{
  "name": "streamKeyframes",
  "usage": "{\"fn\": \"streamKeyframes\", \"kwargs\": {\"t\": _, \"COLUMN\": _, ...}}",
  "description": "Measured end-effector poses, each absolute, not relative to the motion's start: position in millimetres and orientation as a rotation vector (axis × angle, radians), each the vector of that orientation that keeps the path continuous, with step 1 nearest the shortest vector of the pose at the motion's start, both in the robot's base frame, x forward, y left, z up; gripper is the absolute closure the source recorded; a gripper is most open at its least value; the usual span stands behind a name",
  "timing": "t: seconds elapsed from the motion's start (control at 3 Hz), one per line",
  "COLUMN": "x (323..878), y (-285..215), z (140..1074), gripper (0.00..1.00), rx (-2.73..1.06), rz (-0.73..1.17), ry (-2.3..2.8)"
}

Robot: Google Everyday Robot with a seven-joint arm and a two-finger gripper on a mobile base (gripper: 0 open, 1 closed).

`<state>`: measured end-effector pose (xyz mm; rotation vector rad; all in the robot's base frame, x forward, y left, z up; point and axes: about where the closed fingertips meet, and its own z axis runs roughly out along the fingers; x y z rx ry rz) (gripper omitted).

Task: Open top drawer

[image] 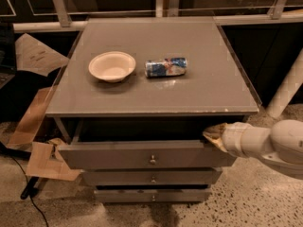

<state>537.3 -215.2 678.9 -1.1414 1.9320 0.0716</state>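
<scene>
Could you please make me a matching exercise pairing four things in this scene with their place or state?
1. white bowl
2. can
3. top drawer
4. gripper

A. lying on its side on the cabinet top
B. pulled partly out
C. upright, left of the can
D. at the top drawer's right end

Pairs: 1-C, 2-A, 3-B, 4-D

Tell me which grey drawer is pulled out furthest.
The top drawer, widest, with the gripper at its right edge; the middle drawer and bottom drawer sit further back.
</scene>
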Motion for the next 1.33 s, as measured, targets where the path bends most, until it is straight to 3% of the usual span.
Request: {"fn": "streamKeyframes", "kwargs": {"t": 1.33, "x": 514.4, "y": -213.8, "z": 671.7, "gripper": 1.0, "rx": -1.145, "rz": 0.164, "ry": 1.948}}
